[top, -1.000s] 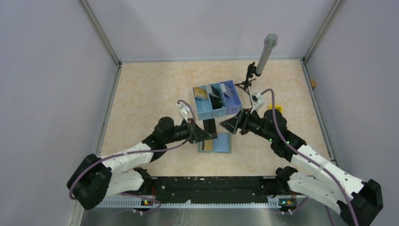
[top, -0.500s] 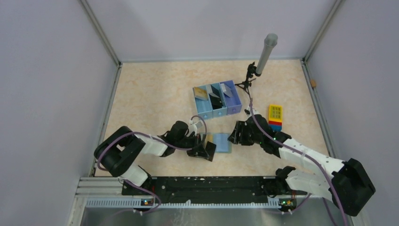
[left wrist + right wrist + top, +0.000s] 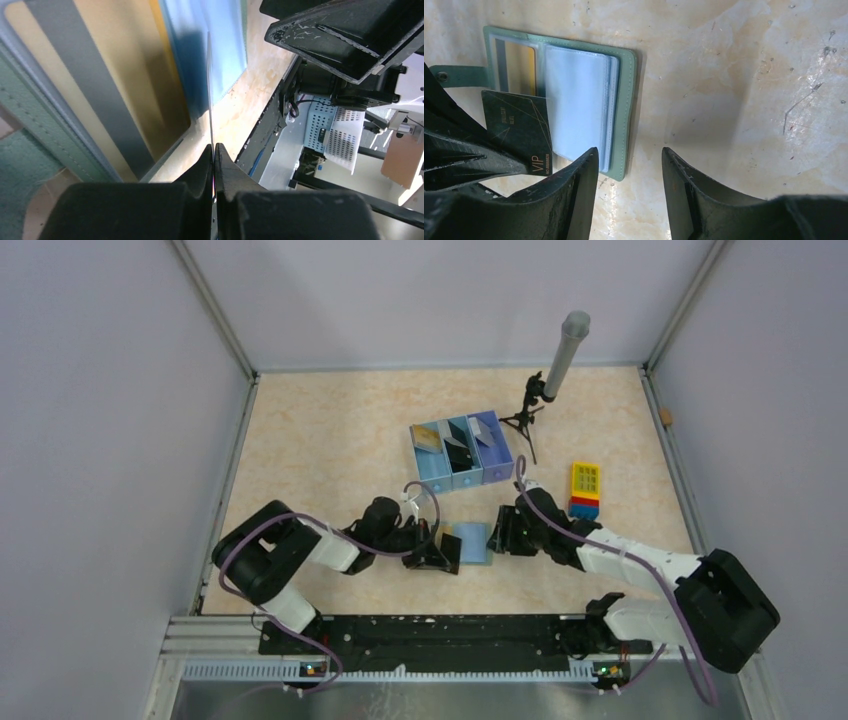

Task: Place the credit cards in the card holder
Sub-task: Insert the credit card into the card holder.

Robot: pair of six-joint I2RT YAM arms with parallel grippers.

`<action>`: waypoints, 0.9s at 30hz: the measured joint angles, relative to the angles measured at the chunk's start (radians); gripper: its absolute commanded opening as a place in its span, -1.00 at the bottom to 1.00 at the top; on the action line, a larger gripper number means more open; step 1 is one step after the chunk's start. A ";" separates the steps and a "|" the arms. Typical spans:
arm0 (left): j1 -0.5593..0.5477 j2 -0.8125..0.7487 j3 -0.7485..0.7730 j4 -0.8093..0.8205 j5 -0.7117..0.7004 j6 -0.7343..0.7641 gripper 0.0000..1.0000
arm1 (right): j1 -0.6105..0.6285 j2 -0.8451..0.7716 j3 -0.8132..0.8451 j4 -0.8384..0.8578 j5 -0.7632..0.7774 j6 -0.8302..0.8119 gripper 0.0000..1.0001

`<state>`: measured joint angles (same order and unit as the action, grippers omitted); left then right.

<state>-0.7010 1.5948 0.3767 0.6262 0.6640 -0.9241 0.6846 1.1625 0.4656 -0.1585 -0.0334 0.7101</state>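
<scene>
Card holder (image 3: 579, 100) grey-green outside, light blue inside, matching stitching along green edge; gold card (image 3: 521, 65) in its clear pocket, grey stripe down one side; black card (image 3: 519, 130) patterned with thin gold lines, gold "VIP" lettering; my left gripper (image 3: 214, 150) plain black; my right gripper (image 3: 629, 156) black, scuffed with whitish flecks; table (image 3: 734, 75) beige, marbled with cream veins; tray (image 3: 438, 483) light blue and violet-blue compartments; block (image 3: 586, 480) yellow on top, red and blue layers below; my right arm (image 3: 640, 562) white links, black joints.
</scene>
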 measured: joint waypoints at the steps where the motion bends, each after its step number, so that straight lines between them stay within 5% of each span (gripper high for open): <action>1: 0.000 0.011 0.000 0.008 0.000 -0.010 -1.00 | 0.000 0.008 0.000 0.002 0.002 0.000 -0.04; 27: 0.038 0.163 -0.018 0.265 -0.020 -0.208 -1.00 | 0.000 0.098 0.000 0.115 -0.021 0.016 -0.11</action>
<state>-0.6632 1.7580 0.3584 0.8909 0.6441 -1.1320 0.6846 1.2602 0.4656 -0.0437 -0.0544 0.7261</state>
